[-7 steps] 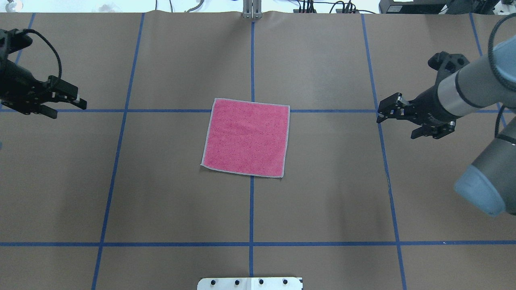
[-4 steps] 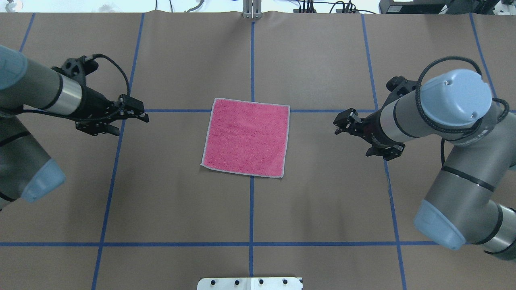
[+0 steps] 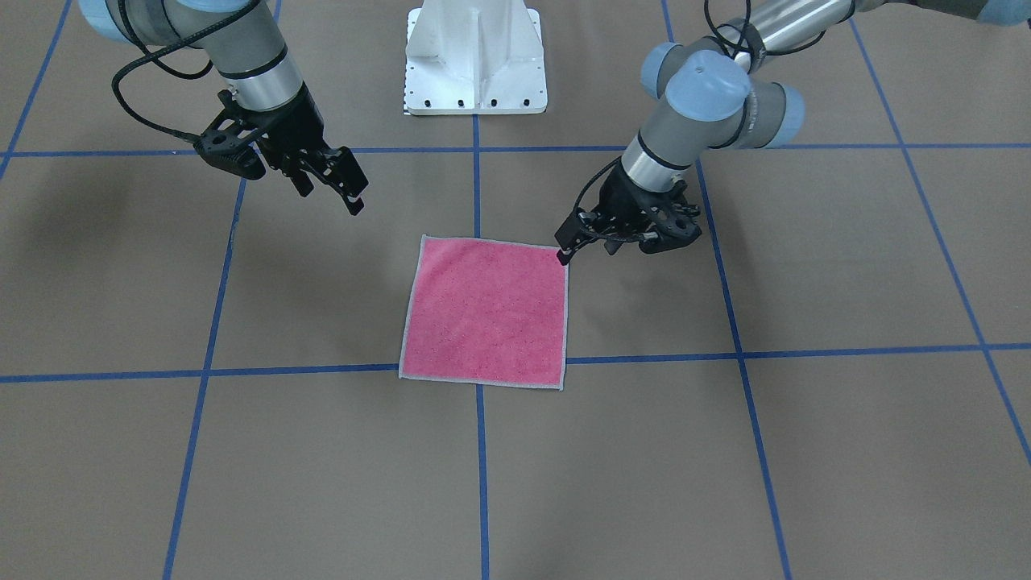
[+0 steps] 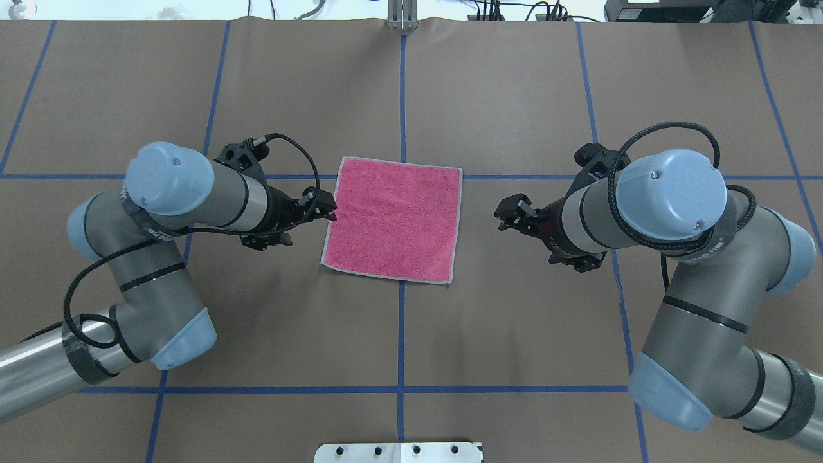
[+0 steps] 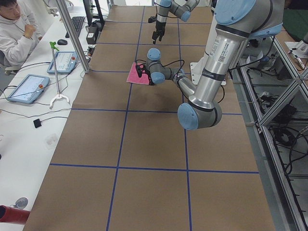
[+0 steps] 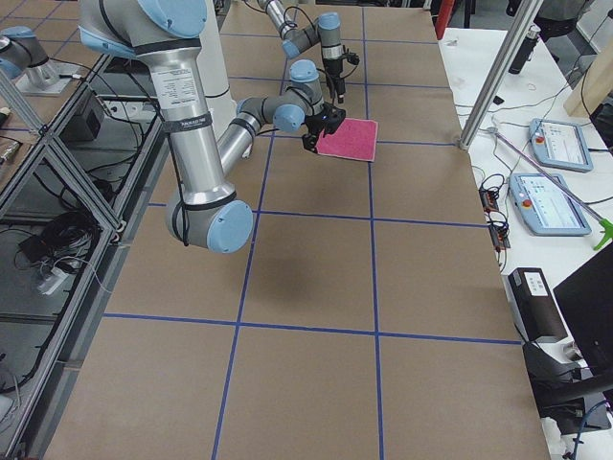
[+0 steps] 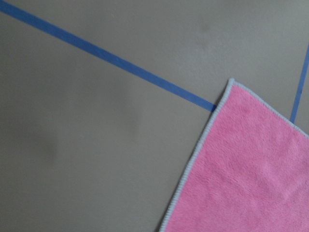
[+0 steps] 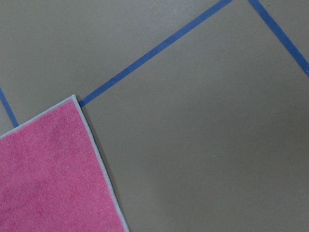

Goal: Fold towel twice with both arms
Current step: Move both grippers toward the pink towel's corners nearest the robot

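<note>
Towel [image 4: 392, 218] flat and unfolded; both grippers empty.

Check the left gripper [image 4: 312, 225] first. Its jaws stand apart and grip nothing, and one fingertip sits at the towel's edge on the robot's left. It does not touch the cloth. The right gripper [image 3: 334, 196] is likewise spread and empty, a little clear of the opposite edge. You find the towel pink face up, with light grey edging all round. It lies over the crossing of blue tape lines [image 4: 402, 96] at the middle of the brown table [image 4: 514, 321].
</note>
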`<action>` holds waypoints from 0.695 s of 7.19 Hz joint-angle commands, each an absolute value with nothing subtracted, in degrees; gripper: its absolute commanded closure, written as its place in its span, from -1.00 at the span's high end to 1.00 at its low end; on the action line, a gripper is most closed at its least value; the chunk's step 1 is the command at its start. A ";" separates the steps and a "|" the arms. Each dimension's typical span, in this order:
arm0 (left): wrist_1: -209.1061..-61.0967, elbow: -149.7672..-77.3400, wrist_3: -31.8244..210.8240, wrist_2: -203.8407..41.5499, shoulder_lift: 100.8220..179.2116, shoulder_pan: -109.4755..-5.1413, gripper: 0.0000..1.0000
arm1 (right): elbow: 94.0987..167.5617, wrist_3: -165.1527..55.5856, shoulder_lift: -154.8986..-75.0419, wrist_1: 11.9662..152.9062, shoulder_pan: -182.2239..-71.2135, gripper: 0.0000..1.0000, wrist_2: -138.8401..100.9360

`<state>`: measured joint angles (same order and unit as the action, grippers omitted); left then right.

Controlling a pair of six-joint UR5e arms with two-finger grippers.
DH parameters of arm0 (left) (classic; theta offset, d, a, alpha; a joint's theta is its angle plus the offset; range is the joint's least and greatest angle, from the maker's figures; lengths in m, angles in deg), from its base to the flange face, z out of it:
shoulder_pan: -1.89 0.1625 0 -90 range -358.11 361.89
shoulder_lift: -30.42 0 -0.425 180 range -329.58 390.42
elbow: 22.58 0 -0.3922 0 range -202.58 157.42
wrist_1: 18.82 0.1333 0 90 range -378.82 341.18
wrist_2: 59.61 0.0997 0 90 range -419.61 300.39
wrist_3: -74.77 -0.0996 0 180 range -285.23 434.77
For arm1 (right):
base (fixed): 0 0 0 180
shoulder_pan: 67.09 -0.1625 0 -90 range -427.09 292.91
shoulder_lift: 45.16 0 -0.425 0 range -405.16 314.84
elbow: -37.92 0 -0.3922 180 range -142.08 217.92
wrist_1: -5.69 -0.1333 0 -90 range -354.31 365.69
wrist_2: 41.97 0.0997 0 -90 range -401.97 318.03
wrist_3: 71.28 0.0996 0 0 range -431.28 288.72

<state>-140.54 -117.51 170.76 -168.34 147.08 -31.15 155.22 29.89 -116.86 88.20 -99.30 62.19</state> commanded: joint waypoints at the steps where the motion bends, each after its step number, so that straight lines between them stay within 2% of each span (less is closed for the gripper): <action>1: -140.64 -116.54 171.27 -166.66 147.76 -29.14 0.72 | 155.17 29.35 -116.79 88.22 -98.99 1.00 61.91; 3: -140.73 -115.49 171.27 -166.66 147.84 -28.96 0.13 | 155.17 29.44 -116.79 88.22 -98.99 1.00 61.91; 4: -140.73 -115.22 171.27 -166.75 147.84 -28.88 0.05 | 155.17 29.35 -116.79 88.22 -98.90 1.00 61.91; 5: -140.73 -115.22 171.19 -166.75 147.76 -28.61 0.05 | 155.17 29.35 -116.79 88.22 -98.64 1.00 61.30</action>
